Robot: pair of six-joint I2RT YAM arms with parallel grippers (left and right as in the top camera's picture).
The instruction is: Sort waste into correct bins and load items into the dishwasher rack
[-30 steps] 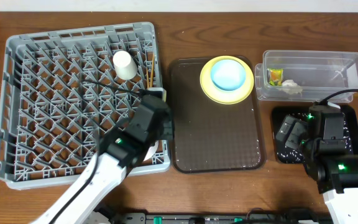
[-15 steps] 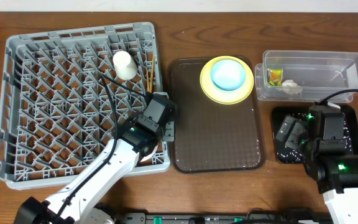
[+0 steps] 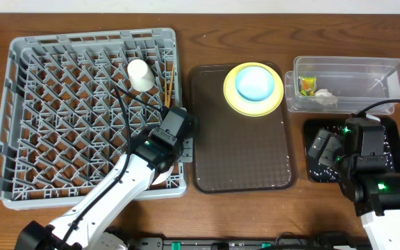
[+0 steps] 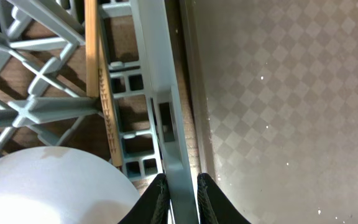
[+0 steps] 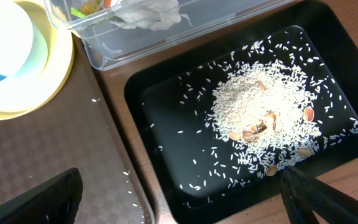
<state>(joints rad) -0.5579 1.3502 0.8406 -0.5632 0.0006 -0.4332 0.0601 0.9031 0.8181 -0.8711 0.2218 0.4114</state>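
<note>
The left gripper (image 4: pixel 178 186) is clamped on the right rim of the rack (image 3: pixel 82 118), which fills the left of the table with that rim just beside the brown tray (image 3: pixel 242 160); the aim looks to be shifting the rack, so drag it low and slowly, lest the cup (image 3: pixel 140 73), chopsticks (image 3: pixel 167 87) and bowl (image 4: pixel 48 186) topple; the right gripper (image 5: pixel 179 196) hangs wide open over the rice (image 5: pixel 260 106) in the black tray (image 5: pixel 166 124).

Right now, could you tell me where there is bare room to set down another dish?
The brown tray is bare below the yellow plate. The dishwasher rack is free left of the white cup. Crowded: its right rim, clamped by the left gripper, and the rice-strewn black tray.
</note>
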